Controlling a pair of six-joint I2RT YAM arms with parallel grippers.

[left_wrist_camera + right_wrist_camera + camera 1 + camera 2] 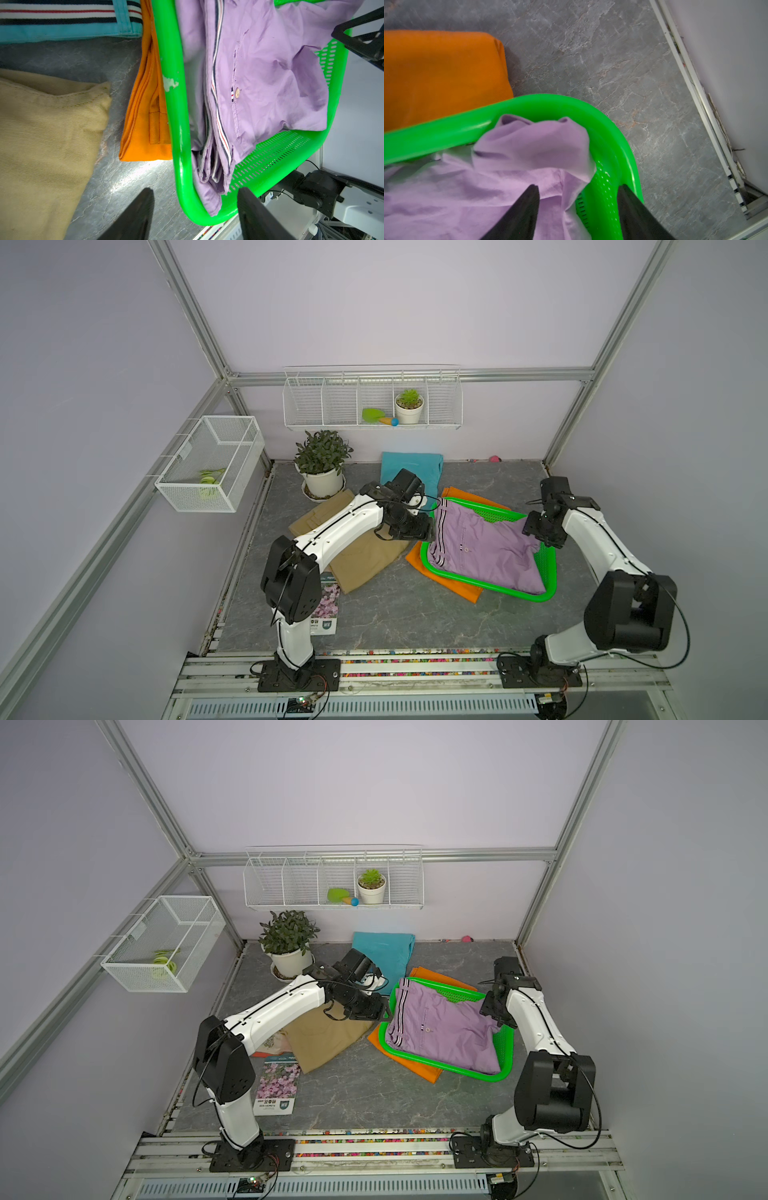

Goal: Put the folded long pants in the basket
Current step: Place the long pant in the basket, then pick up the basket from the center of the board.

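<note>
Partly, the basket (548,568) covers the orange pants (415,559).

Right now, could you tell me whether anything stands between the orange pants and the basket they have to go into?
Yes: the basket itself sits on top of the orange pants, covering their middle, with the lilac pants lying inside it. The orange pants would probably have to come out from under it first.
</note>
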